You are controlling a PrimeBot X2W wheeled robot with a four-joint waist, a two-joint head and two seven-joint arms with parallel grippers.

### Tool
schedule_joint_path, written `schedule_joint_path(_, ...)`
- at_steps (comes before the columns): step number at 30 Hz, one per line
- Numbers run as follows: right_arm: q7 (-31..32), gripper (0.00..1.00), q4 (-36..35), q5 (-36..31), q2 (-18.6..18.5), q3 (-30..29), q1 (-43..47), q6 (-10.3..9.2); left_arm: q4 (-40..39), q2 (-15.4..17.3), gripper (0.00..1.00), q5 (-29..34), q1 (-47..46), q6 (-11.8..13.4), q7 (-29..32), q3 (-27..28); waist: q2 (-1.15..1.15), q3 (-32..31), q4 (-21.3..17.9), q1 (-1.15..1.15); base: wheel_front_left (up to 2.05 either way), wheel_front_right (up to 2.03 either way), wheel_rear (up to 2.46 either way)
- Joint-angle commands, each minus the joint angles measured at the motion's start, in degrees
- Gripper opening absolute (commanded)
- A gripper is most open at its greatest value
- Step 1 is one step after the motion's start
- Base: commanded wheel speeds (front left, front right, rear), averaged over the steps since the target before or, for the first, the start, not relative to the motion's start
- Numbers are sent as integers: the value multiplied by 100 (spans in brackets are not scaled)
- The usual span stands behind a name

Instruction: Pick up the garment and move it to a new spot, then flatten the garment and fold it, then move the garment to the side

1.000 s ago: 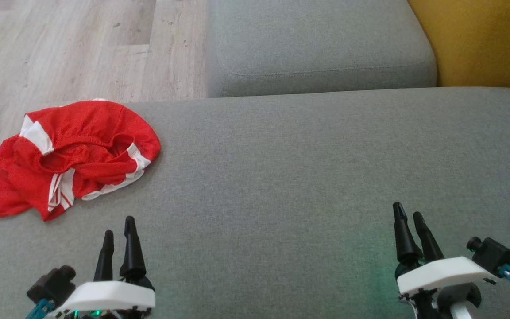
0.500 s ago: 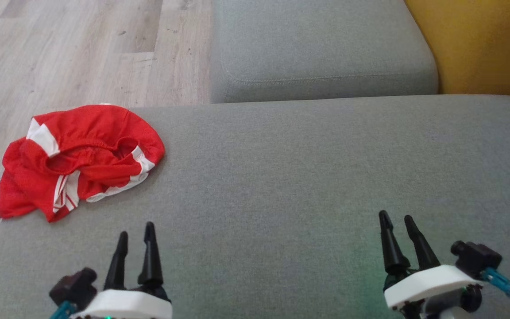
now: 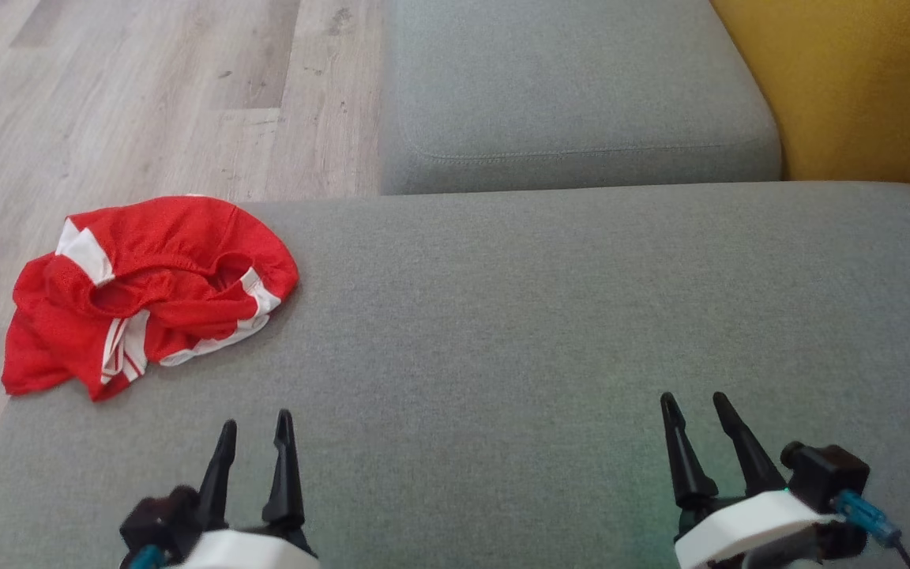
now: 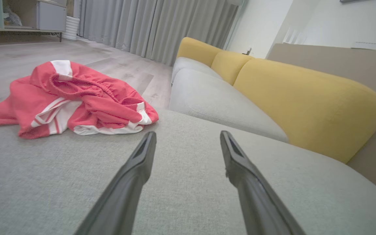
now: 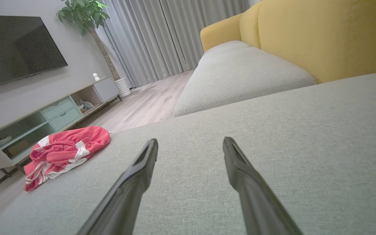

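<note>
Middle left of the head view: a red garment [image 3: 147, 292] with white stripes, all bunched up, on the left end of a big grey sofa cushion [image 3: 542, 316], its left edge reaching out past the side, over the wood floor [image 3: 147, 95].

Lower left: the left end effector [image 3: 256, 419], fingers apart, holding nothing, near the garment but not touching it.

Lower right: the right end effector [image 3: 692, 397], fingers apart too, holding nothing, well away from the garment.

Left wrist view: garment [image 4: 77, 101] at the upper left, just past the spread left end effector [image 4: 188, 133].

Right wrist view: garment [image 5: 65, 150] small at the lower left, far from the spread right end effector [image 5: 190, 140].

Top middle of the head view: a second cushion [image 3: 573, 87]. Upper right: a yellow sofa back [image 3: 858, 79].
</note>
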Motion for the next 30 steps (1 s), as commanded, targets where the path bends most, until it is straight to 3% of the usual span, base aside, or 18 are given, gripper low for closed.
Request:
schedule_joint_path(1, -100, 100, -167, -213, -64, 78, -132, 36, -133, 23, 100, 191, -149, 72, -87, 78, 0, -10, -5, 0, 0, 0, 0)
schedule_joint_path(9, -234, 100, -157, -829, -26, -41, -71, 39, -159, 25, 100, 615, -147, 325, -223, 85, 0, -30, -17, 0, 0, 0, 0)
schedule_joint_path(25, -505, 100, -161, -1899, -10, -98, 4, 45, 10, 29, 100, 1508, -209, 568, -495, 16, 0, -60, 64, 0, 0, 0, 0)
schedule_joint_path(30, -535, 100, -155, -2016, -10, -245, 25, 45, 93, 29, 100, 1487, -257, 596, -525, 32, 0, -49, 79, 0, 0, 0, 0)
